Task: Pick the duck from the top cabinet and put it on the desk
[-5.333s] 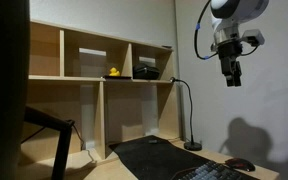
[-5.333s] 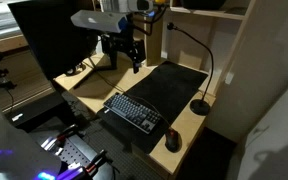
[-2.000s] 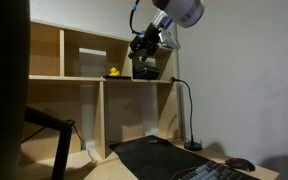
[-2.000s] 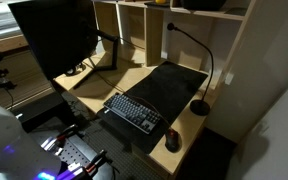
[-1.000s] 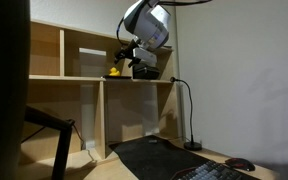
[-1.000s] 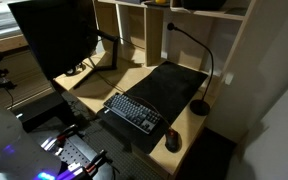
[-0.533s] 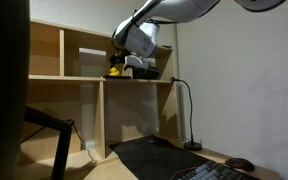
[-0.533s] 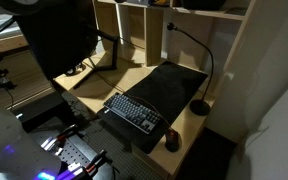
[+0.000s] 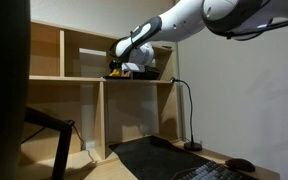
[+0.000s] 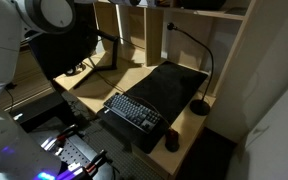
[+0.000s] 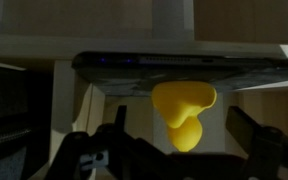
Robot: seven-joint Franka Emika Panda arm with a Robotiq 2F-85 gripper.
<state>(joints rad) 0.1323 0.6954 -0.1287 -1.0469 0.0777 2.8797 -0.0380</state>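
Note:
In the wrist view, which stands upside down, the yellow duck [image 11: 184, 110] sits on a flat black object on the shelf board between my gripper's [image 11: 182, 122] two dark fingers. The jaws are open, with a gap on each side of the duck. In an exterior view my arm reaches into the middle cubby of the top cabinet [image 9: 79, 77], and the gripper [image 9: 117, 70] is at the duck [image 9: 112, 72], which it partly hides. The desk [image 10: 92, 97] lies below with a dark mat [image 10: 169, 85] on it.
A black box [image 9: 146, 70] stands in the cubby right of the duck. On the desk are a keyboard [image 10: 134, 111], a mouse [image 10: 172, 141] and a gooseneck lamp [image 10: 200, 104]. A monitor [image 10: 59, 45] stands at the desk's side.
My arm has swung from beside the cabinet into the middle upper cubby, and the open gripper has moved up to the duck.

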